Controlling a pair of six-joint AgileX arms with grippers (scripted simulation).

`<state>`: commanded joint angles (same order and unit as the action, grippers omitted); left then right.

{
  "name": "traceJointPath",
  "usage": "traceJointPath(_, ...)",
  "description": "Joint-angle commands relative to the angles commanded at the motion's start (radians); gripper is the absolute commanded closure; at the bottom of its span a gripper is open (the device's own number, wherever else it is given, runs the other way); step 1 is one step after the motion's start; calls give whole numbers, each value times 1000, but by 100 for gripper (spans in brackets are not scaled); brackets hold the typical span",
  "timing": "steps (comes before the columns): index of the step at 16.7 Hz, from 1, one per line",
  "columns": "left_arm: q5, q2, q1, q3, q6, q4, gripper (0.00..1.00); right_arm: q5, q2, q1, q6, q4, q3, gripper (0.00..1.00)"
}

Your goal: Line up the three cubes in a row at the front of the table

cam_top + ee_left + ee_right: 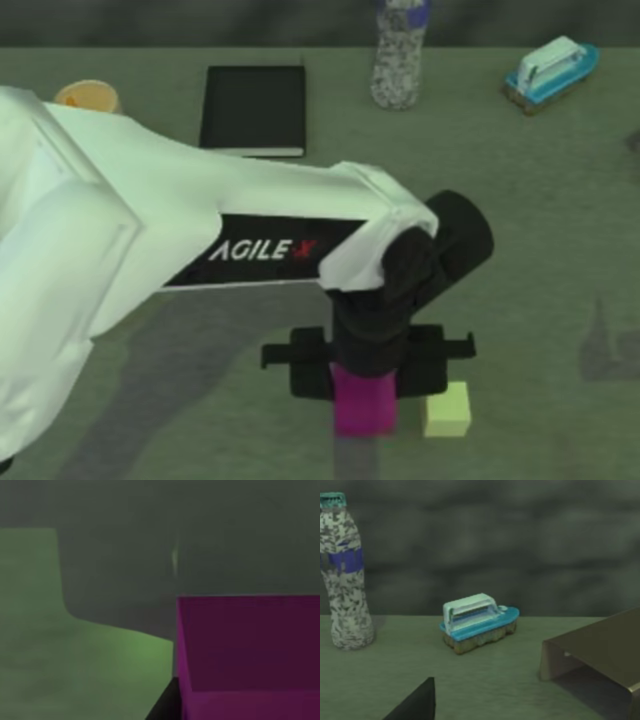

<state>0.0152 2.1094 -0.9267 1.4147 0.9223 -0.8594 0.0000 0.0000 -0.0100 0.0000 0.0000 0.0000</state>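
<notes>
Two of the cubes show near the front edge of the dull green table (540, 250). The magenta cube (363, 402) stands front centre, and it fills the near side of the left wrist view (250, 650). The small yellow-green cube (447, 410) stands just to its right, a narrow gap apart. My left arm reaches across from the left. Its gripper (365, 385) hangs straight over the magenta cube and is wide open, with the cube standing unheld between its fingers. My right gripper (462, 716) is outside the top view.
Along the back edge lie a black book (252, 108), a speckled bottle (400, 55), a blue-and-white brush-like object (552, 70) and an orange round thing (88, 96). A brown bent plate (600, 650) stands by the right arm.
</notes>
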Motion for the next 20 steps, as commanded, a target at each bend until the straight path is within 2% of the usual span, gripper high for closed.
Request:
traceJointPath(3, 0, 0, 0, 0, 0, 0, 2, 0, 0, 0, 0, 0, 0, 0)
traceJointPath(4, 0, 0, 0, 0, 0, 0, 0, 0, 0, 0, 0, 0, 0, 0)
traceJointPath(13, 0, -2, 1, 4, 0, -4, 0, 0, 0, 0, 0, 0, 0, 0)
traceJointPath(20, 1, -78, 14, 137, 7, -223, 0, 0, 0, 0, 0, 0, 0, 0)
